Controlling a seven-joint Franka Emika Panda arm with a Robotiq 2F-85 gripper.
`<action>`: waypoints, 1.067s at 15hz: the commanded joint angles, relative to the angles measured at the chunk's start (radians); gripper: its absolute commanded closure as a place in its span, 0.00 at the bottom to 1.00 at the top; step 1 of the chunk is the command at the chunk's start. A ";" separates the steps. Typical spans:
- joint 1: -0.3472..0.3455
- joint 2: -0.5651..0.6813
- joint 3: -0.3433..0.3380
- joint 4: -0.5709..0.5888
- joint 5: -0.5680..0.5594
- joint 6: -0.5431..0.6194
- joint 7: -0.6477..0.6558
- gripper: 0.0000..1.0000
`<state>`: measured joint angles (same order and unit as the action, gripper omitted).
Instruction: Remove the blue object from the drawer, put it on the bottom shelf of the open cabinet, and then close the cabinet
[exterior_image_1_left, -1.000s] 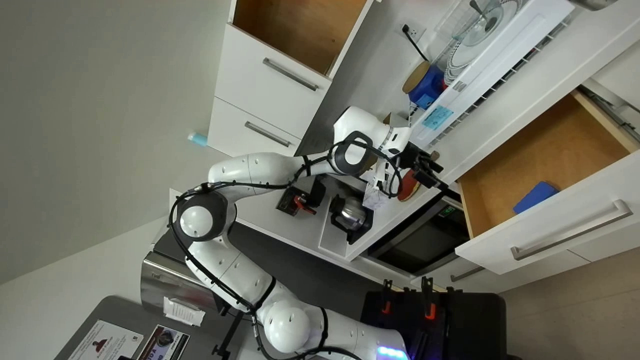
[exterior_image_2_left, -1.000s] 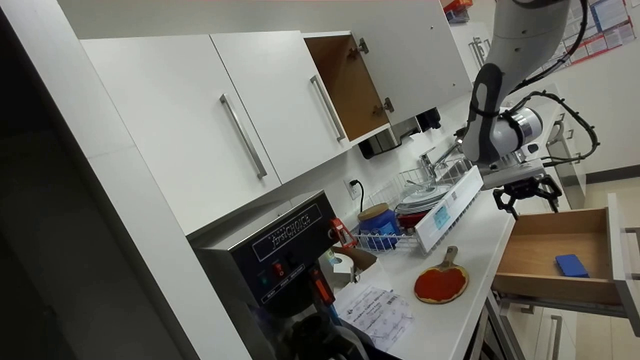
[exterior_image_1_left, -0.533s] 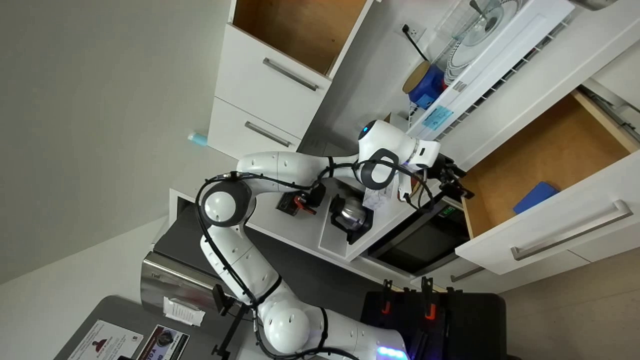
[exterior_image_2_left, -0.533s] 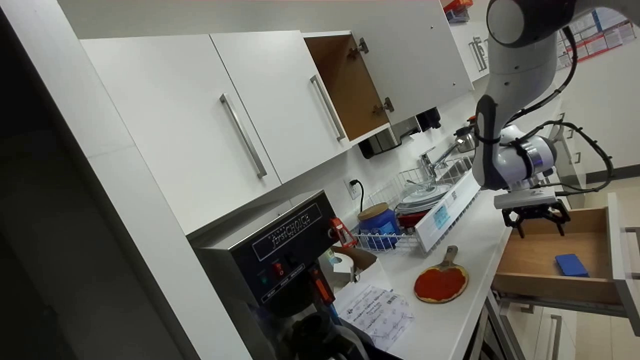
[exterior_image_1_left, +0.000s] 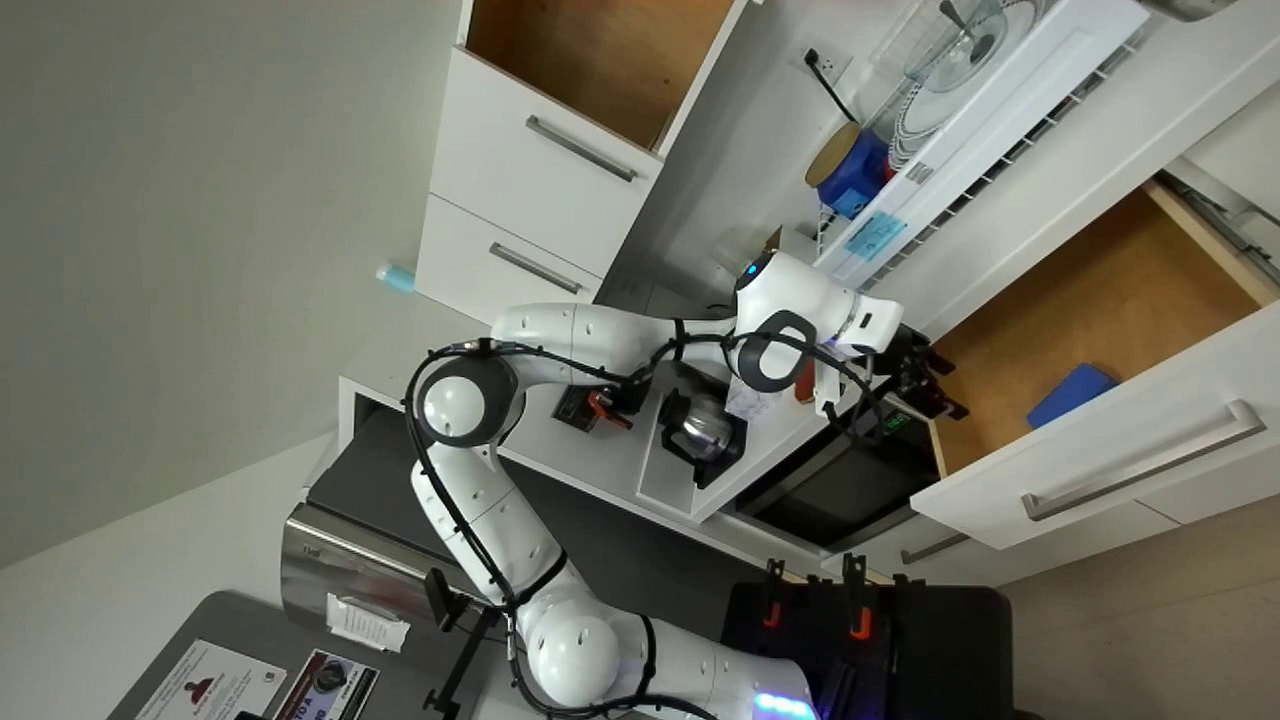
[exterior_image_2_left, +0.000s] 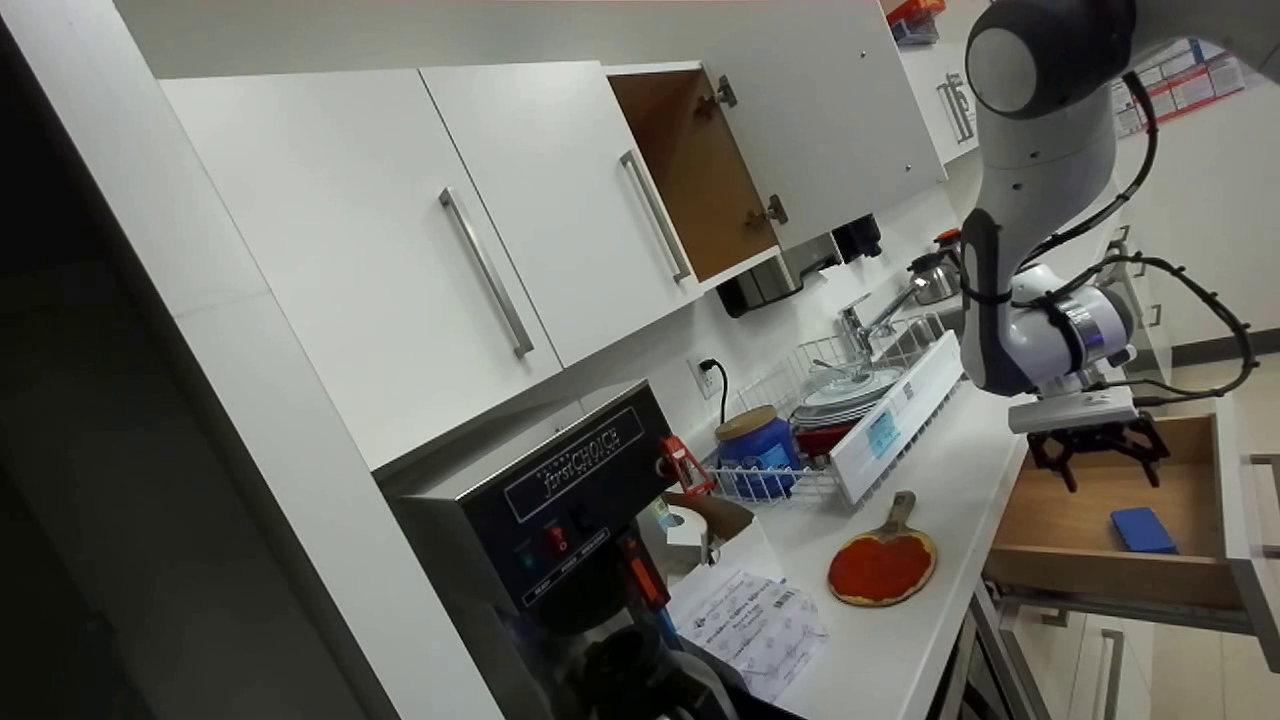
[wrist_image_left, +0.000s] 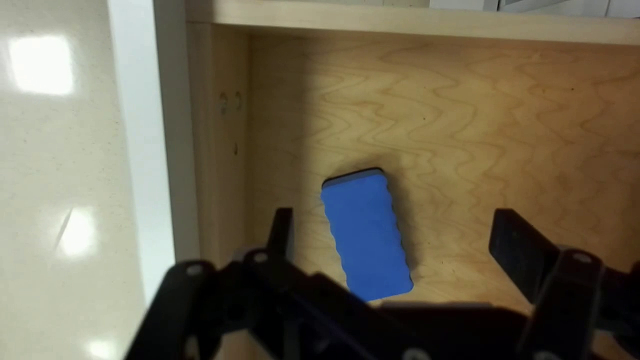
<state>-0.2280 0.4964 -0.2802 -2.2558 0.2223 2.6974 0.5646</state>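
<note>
The blue object (wrist_image_left: 367, 235) is a flat blue block with wavy long edges and a dark far edge. It lies inside the pulled-out drawer (wrist_image_left: 425, 22), near the front panel, and shows in both exterior views (exterior_image_1_left: 1072, 394) (exterior_image_2_left: 1143, 531). My gripper (wrist_image_left: 394, 215) is open and empty above the drawer, its fingers on either side of the blue object in the wrist view but higher than it. In an exterior view the gripper (exterior_image_2_left: 1113, 484) hangs fingers down over the drawer. The cabinet (exterior_image_2_left: 690, 180) is open, with a brown wood interior; its bottom shelf is only partly visible.
The open cabinet door (exterior_image_2_left: 825, 120) swings out beside the opening. A dish rack (exterior_image_2_left: 895, 420) with plates and a blue jar (exterior_image_2_left: 757, 445) stands on the counter. A round red-topped board (exterior_image_2_left: 882, 568) lies near the counter edge. An oven (exterior_image_1_left: 860, 480) is beside the drawer.
The arm has lowered, bringing my open gripper closer to the drawer. The blue object, drawer and cabinet have not moved.
</note>
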 joint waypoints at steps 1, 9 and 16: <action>0.017 0.002 -0.015 0.002 0.015 -0.004 -0.010 0.00; -0.018 0.035 0.018 0.022 0.044 0.025 -0.057 0.00; -0.138 0.110 0.114 0.057 0.160 0.118 -0.257 0.00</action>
<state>-0.2940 0.5707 -0.2257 -2.2306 0.3271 2.7794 0.4111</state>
